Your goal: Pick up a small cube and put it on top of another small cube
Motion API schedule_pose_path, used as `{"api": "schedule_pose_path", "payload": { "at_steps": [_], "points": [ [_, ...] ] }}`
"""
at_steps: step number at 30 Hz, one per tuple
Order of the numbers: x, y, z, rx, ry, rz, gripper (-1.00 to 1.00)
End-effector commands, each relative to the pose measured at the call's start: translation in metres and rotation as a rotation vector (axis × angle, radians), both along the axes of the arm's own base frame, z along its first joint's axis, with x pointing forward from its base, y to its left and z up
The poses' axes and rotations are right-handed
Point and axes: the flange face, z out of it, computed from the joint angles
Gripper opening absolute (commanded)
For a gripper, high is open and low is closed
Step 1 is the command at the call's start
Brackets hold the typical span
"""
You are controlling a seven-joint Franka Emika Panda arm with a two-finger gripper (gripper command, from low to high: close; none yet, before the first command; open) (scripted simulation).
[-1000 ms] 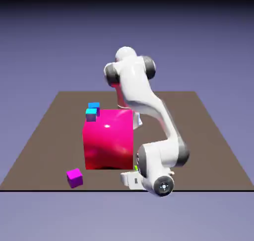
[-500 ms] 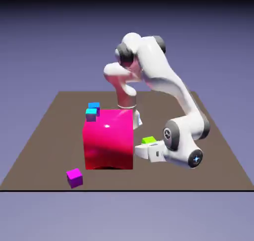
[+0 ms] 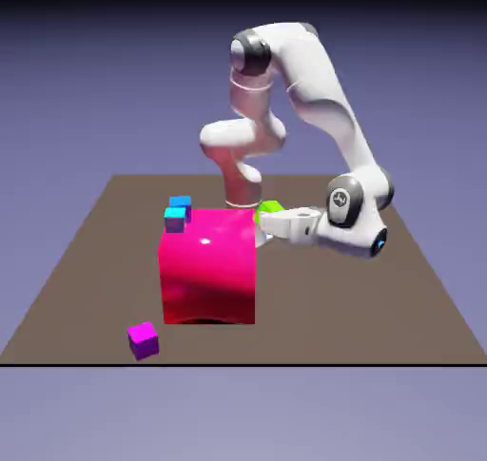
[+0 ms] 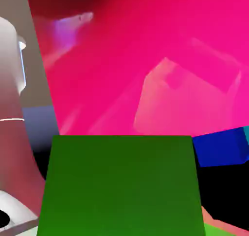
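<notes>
My gripper (image 3: 263, 219) is shut on the small lime-green cube (image 3: 269, 208), which hangs in the air at the upper right corner of the big glossy pink cube (image 3: 208, 265). In the hand view the green cube (image 4: 121, 184) fills the lower half and hides both fingertips; the pink cube's right side spreads behind it. A small cyan-blue cube (image 3: 175, 220) sits on the pink cube's far left corner, with another blue cube (image 3: 180, 203) just behind it. A blue cube (image 4: 219, 146) shows at the hand view's right edge.
A small magenta-purple cube (image 3: 143, 338) lies on the brown table (image 3: 399, 297) near the front edge, at the exterior view's left. The robot's white base (image 4: 12, 133) shows at the hand view's left.
The gripper has risen with the lime-green cube from table level beside the pink cube's front right up to the height of its top, moving away from the front edge.
</notes>
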Motion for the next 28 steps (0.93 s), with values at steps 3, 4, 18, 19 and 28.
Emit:
{"api": "schedule_pose_path", "payload": {
  "at_steps": [3, 4, 18, 19, 28],
  "points": [
    [0.016, -0.048, 0.023, 0.064, -0.031, -0.15, -1.0],
    [0.02, -0.064, 0.03, 0.088, -0.044, -0.199, -1.0],
    [0.004, -0.269, 0.115, 0.345, -0.316, -0.721, -1.0],
    [-0.004, -0.269, 0.107, 0.345, -0.316, -0.721, -1.0],
    [-0.008, -0.268, 0.102, 0.345, -0.316, -0.721, 1.0]
  ]
}}
